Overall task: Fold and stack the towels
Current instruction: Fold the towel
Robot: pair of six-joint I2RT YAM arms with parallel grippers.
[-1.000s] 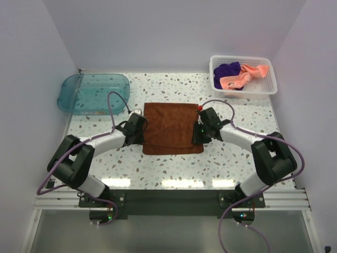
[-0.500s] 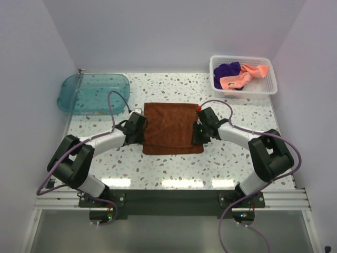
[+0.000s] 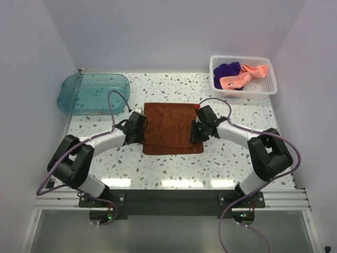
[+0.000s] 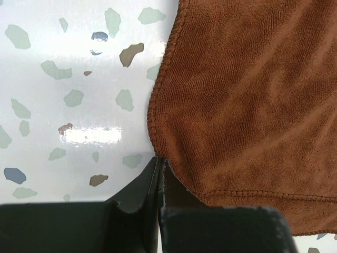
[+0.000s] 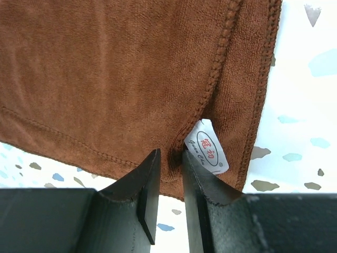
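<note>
Top external view: brown towel (image 3: 169, 126) lies flat on the desk (image 3: 226, 158). I find left pincer (image 4: 160, 169) clamped on a side edge and right pincer closing on the other. Folding is in hand, I judge; the next move needs an even, matched lift.

our speckled table (image 3: 174, 168) bears a brown towel (image 3: 168, 126) between left fingers (image 4: 139, 195) and right fingers (image 5: 145, 195), teal tray (image 3: 95, 92) and basket (image 3: 247, 93) beyond them.

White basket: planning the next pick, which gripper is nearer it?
Right. The right gripper is closing on the brown towel's right edge, nearer the basket; the left gripper holds its left edge, farther off.
</note>
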